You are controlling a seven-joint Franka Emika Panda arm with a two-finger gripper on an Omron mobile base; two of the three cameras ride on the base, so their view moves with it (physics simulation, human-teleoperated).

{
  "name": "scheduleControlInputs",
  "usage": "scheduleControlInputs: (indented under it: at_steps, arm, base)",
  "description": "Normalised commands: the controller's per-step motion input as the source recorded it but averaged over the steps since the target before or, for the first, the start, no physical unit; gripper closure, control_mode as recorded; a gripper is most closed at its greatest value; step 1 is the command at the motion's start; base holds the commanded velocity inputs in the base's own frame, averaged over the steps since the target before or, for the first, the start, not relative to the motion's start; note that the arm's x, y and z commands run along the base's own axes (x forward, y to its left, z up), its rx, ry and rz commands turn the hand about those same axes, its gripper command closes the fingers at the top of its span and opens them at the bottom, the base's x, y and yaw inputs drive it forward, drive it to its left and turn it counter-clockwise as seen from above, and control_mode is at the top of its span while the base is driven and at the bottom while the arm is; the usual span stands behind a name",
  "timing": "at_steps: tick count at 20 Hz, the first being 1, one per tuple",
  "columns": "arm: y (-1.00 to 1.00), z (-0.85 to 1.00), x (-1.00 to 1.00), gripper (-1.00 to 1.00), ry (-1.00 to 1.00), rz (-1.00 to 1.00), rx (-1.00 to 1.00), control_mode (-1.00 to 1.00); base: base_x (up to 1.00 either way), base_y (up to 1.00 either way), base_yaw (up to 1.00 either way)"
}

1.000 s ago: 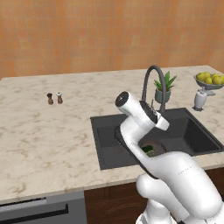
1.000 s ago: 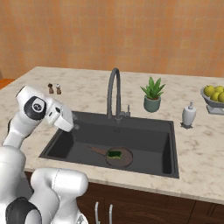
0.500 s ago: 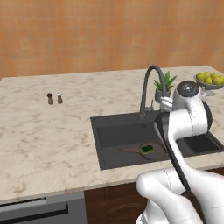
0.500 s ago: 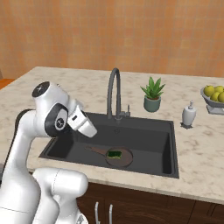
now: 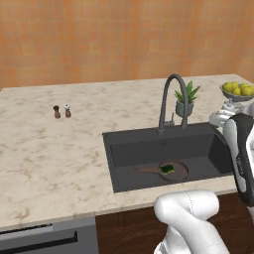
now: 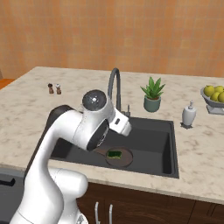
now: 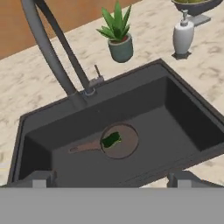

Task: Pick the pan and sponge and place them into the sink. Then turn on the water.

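Observation:
The dark-brown pan [image 7: 124,146] lies flat on the floor of the dark-grey sink [image 7: 183,109], its thin handle pointing left. The green sponge [image 7: 110,140] rests inside the pan. Both also show in the base views: the pan [image 5: 176,172] [image 6: 122,159] and the sponge [image 5: 167,168] [image 6: 114,154]. The arched faucet [image 7: 52,48] [image 5: 171,96] stands behind the basin, with its small lever [image 7: 97,72] at the base; no stream runs. My gripper [image 7: 111,180] hangs open and empty above the sink's near edge, fingertips [image 7: 41,179] wide apart. It looks down into the basin.
A potted plant [image 7: 118,37] and a soap dispenser [image 7: 182,37] stand behind the sink to the right. A bowl of yellow fruit [image 6: 214,96] sits at the far right. Salt and pepper shakers [image 5: 62,111] stand on the counter to the left.
The arm has swung from the sink's left side across to its front and right. The gripper stayed open. Pan and sponge have not moved.

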Motion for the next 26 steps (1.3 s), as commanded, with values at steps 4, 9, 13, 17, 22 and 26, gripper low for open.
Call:
scheduleControlInputs:
  at_steps: [4, 9, 13, 17, 22, 26]
  arm:
    - [-0.58, 0.00, 0.00, -1.00, -0.08, 0.52, 0.00, -1.00]
    - [-0.19, 0.00, 0.01, -1.00, -0.17, 0.24, -0.02, -1.00]
    - [0.00, -0.14, 0.25, -1.00, -0.09, 0.10, -0.12, -1.00]
    - [0.00, -0.35, 0.43, -1.00, -0.08, 0.09, -0.12, -1.00]
    - [-0.15, -0.33, 0.30, -1.00, -0.23, 0.08, 0.01, -1.00]
    - [-0.09, -0.29, 0.21, -1.00, -0.30, 0.10, 0.00, -1.00]
  base:
    - [0.00, 0.00, 0.00]
    - [0.00, 0.00, 0.00]
    - [0.00, 0.00, 0.00]
    - [0.00, 0.00, 0.00]
    - [0.00, 0.00, 0.00]
    - [0.00, 0.00, 0.00]
